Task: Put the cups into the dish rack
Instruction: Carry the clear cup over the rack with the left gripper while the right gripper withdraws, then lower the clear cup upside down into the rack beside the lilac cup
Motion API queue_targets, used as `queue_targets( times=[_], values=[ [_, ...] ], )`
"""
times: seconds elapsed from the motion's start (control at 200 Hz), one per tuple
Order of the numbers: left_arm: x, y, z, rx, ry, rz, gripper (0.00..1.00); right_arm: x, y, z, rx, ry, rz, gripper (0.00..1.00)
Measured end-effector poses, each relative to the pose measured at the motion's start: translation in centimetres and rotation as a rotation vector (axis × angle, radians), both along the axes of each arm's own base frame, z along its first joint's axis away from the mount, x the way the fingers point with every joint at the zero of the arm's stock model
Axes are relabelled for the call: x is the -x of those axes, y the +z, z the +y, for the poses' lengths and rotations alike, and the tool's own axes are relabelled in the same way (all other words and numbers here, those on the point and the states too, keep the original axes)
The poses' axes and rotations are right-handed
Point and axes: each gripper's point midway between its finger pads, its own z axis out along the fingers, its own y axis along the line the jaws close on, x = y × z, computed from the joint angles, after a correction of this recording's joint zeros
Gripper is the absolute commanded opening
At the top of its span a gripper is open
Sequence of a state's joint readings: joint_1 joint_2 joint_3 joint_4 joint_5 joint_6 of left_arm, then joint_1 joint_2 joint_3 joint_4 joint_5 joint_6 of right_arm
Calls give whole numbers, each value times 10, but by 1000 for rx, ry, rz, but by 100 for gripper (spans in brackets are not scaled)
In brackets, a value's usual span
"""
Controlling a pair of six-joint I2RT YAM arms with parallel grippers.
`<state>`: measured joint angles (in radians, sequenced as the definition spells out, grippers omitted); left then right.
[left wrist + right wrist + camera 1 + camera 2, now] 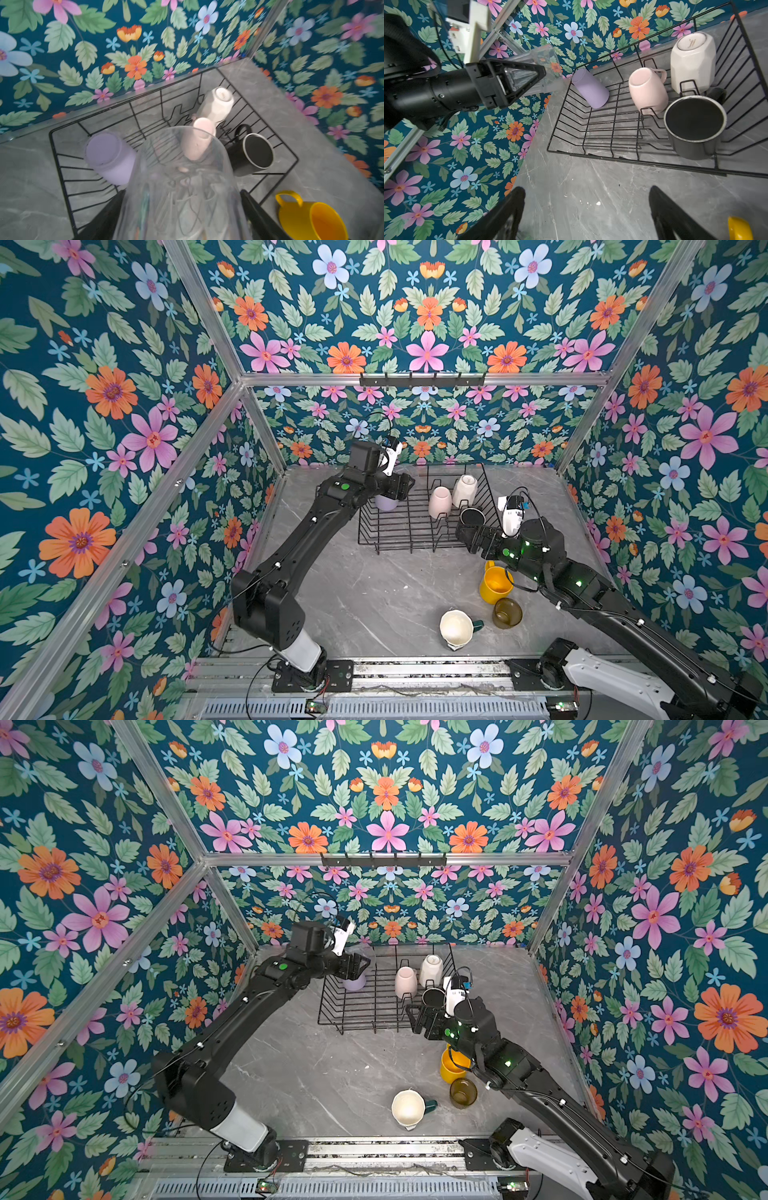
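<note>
At the counter's [353, 593] back, dish rack [374, 526] holds lilac tumbler [386, 502], pale pink mug [439, 502], white mug [464, 490], tilted black mug [472, 516]. Left claw [182, 199] clamped on clear glass [180, 166] over rack's left end. Right claw [586, 195] apart, empty, just before black mug. Yellow mug [494, 585], amber glass [507, 612], dark green cream-lined mug [456, 628] stand on counter nearer front.

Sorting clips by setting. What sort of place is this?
Probably a robot test booth, not a kitchen: floral walls on an aluminium frame, left arm and right arm bolted to a rail.

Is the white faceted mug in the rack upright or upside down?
Upside down: the white faceted mug shows its marked base upward, mouth down in the black wire dish rack.
</note>
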<state>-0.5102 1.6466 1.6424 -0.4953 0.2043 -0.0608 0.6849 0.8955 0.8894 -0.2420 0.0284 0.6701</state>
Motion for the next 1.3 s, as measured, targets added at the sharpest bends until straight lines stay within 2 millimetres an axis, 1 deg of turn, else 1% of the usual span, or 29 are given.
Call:
queue_targets(
  times=[0.14, 0.245, 0.445, 0.59, 0.77, 1.02, 1.3],
  values=[
    [-13, -21, -15, -102, 23, 26, 0, 3, -4, -7, 2, -13, 1, 94],
    [-23, -42, -23, -167, 27, 51, 0, 5, -9, -15, 5, -27, 6, 94],
    [-45, -87, -26, -284, 79, 114, 0, 10, -20, -34, 5, -68, 17, 94],
    [-54, -108, -30, -337, 99, 131, 0, 14, -19, -39, -6, -74, 8, 94],
    [-64, -137, -31, -399, 121, 151, 0, 17, -23, -41, -10, -72, 14, 94],
    [-74, -167, -30, -452, 143, 174, 2, 18, -26, -43, -15, -75, 22, 94],
    [-80, -191, -32, -478, 144, 195, 7, 19, -28, -47, -8, -84, 32, 94]
  ],
)
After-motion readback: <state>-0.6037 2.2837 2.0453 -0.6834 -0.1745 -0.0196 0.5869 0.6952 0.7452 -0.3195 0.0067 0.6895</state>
